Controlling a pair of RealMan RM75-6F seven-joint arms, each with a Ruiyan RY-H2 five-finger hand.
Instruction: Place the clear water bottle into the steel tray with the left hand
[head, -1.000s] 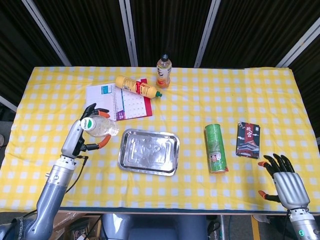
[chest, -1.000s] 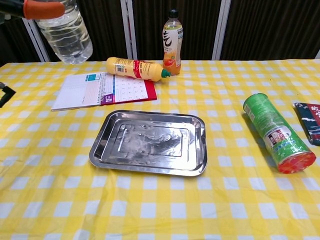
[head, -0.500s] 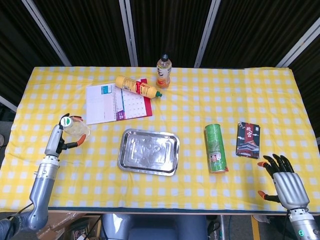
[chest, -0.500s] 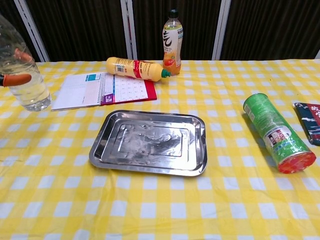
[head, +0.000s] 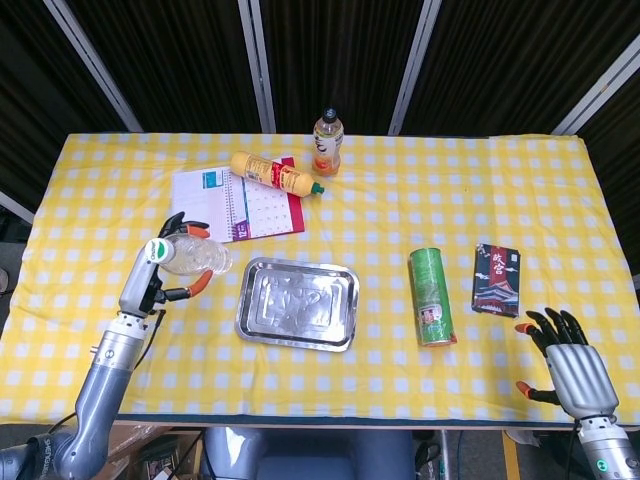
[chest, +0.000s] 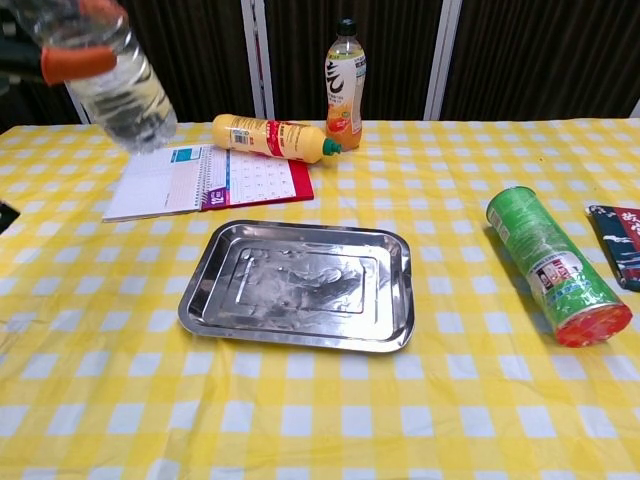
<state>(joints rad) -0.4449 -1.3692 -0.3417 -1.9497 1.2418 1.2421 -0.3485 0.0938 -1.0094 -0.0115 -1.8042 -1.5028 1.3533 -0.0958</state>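
My left hand (head: 150, 278) grips the clear water bottle (head: 192, 256) and holds it in the air, left of the steel tray (head: 297, 302). In the chest view the clear water bottle (chest: 105, 72) hangs tilted at the upper left, with an orange fingertip (chest: 72, 62) across it, above the notebook's left end. Nothing lies in the steel tray (chest: 300, 284). At the table's front right corner my right hand (head: 573, 368) is open with fingers spread, holding nothing.
A spiral notebook (head: 235, 203) lies behind the tray with a yellow bottle (head: 276, 174) lying on it. An orange drink bottle (head: 327, 143) stands at the back. A green can (head: 432, 296) lies on its side right of the tray, beside a dark packet (head: 497, 279).
Half a second ago the bottle was low and further left; now my left hand has lifted it and brought it right, toward the tray. The right hand has not moved.
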